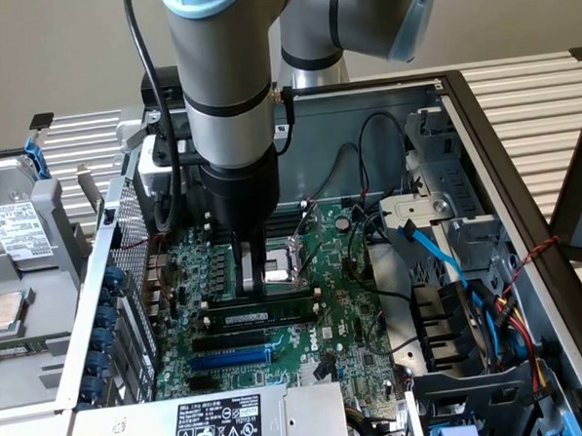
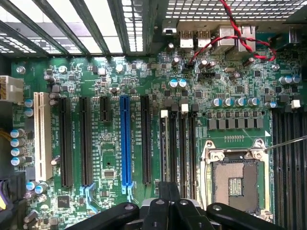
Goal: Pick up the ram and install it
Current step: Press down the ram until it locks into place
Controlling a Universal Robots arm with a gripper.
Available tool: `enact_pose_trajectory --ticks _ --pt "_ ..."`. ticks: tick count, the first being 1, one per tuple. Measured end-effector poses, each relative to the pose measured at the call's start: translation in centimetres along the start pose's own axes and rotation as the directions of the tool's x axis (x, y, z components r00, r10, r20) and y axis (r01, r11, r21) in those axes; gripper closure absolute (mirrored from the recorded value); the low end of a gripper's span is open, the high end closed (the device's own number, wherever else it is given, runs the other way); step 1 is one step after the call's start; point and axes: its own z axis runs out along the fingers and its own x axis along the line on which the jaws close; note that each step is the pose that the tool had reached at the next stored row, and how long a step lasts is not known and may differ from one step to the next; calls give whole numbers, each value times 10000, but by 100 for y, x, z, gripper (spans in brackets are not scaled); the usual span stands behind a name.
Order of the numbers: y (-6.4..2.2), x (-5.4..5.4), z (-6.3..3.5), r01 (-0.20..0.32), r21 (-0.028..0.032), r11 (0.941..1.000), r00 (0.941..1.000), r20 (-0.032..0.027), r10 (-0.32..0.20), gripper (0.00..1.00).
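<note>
**Exterior view.** Closest to the lens is the power supply (image 1: pixel 233 421), a grey box with a white label. It sits well this side of the CPU socket (image 1: pixel 277 268), which serves as the landmark here. Between the two lies the blue expansion slot (image 1: pixel 230 358). The ram (image 1: pixel 262 315) lies just on the near side of the socket and parallel to the blue slot. It is a long dark stick with a white label strip, standing on edge along a memory slot. The gripper (image 1: pixel 248 284) comes straight down from the arm beside the socket, towards the exterior view's left. Its jaws are pressed together, with the tips right at the ram's upper edge. Whether they touch the stick or pinch it cannot be told. A blue cable (image 1: pixel 434 254) runs well off from the socket towards the exterior view's right. A hard drive (image 1: pixel 18 232) lies outside the case, far off towards the exterior view's left.

**Wrist view.** The gripper (image 2: pixel 169 191) appears as black fingers (image 2: pixel 158 211) closed together, just beside the CPU socket (image 2: pixel 235 179) and over the row of black memory slots (image 2: pixel 183 148). The stick cannot be picked out from those slots here. The blue expansion slot (image 2: pixel 125 143) lies further from the socket, beyond the memory slots. Twisted red and black wires (image 2: pixel 230 36) loop by the rear ports, well apart from the socket.
</note>
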Motion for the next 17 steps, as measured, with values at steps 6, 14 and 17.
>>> enact_pose_trajectory --ticks 6,14,17 --pt "-66 16 -142 -3 -82 10000 10000 82 4 90" --pt "-67 16 -143 -2 -97 10000 9997 257 4 90" --pt "-68 15 -143 -1 -102 9999 9995 324 4 90"
